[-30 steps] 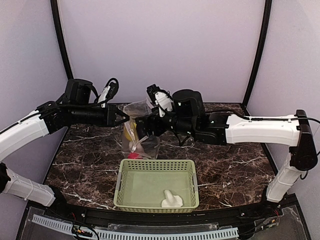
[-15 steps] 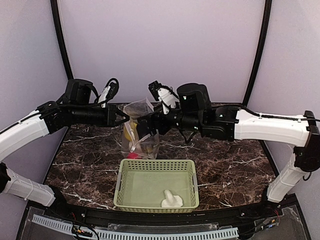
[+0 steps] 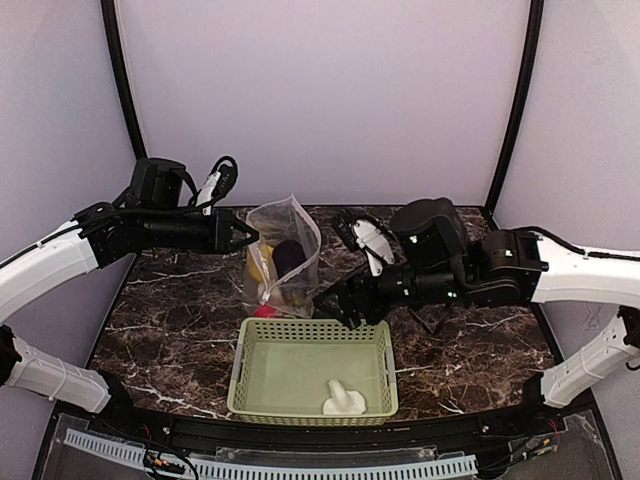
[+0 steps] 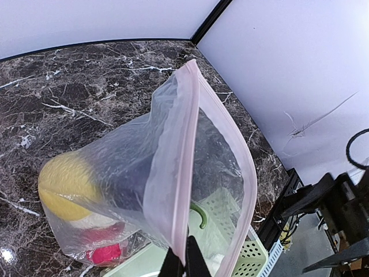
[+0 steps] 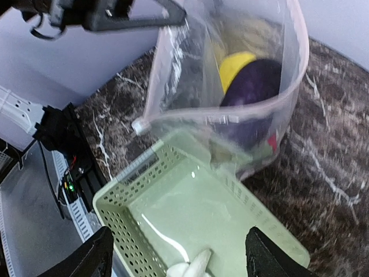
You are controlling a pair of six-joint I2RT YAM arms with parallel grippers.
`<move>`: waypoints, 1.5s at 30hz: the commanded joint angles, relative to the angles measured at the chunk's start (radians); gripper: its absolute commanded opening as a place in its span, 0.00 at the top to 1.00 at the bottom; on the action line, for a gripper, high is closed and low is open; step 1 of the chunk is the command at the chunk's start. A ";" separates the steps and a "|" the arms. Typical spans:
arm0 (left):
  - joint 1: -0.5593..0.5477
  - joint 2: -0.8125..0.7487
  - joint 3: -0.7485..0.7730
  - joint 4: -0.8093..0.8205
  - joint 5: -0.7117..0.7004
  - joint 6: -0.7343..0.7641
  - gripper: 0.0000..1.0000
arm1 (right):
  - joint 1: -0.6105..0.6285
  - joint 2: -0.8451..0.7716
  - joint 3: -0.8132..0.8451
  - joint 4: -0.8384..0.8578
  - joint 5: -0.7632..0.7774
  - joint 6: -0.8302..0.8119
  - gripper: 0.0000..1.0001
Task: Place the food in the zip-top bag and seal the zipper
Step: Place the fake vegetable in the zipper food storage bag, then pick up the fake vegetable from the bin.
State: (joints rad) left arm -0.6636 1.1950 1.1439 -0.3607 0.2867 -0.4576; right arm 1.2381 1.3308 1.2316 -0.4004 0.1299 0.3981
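Observation:
The zip-top bag (image 3: 290, 235) hangs upright behind the basket with its mouth spread open. My left gripper (image 3: 245, 232) is shut on the pink zipper (image 4: 187, 161) at the mouth's left edge, its fingertips (image 4: 183, 261) pinched together. Through the plastic show a purple eggplant (image 5: 253, 81), a yellow pepper (image 4: 66, 184) and a red piece (image 4: 106, 254). The white slider (image 5: 138, 125) sits at the near end of the strip. My right gripper (image 3: 345, 310) hangs open and holds nothing, over the basket's far rim. A white mushroom (image 3: 343, 400) lies in the basket.
The pale green perforated basket (image 3: 312, 325) stands at the table's front middle, just in front of the bag. Dark marble tabletop (image 3: 460, 350) spreads to both sides. A black rail and cable duct (image 3: 300, 465) run along the near edge.
My right arm has pulled back from the bag's mouth, to the right and toward the front, down over the basket. The eggplant now shows inside the bag. The left arm has held still.

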 commanded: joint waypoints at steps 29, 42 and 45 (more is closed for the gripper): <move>0.007 -0.031 -0.012 0.010 -0.005 -0.015 0.99 | 0.119 0.449 0.008 -0.248 -0.034 0.387 0.45; 0.008 -0.035 -0.017 0.012 -0.006 -0.019 0.99 | 0.126 0.499 0.019 -0.261 -0.025 0.396 0.68; 0.007 -0.035 -0.015 0.009 -0.003 -0.018 0.99 | 0.126 0.501 0.024 -0.262 -0.021 0.400 0.75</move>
State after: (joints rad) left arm -0.6628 1.1889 1.1385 -0.3607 0.2867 -0.4690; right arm 1.3514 1.8217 1.2259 -0.6552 0.0948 0.7906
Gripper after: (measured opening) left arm 0.011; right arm 0.285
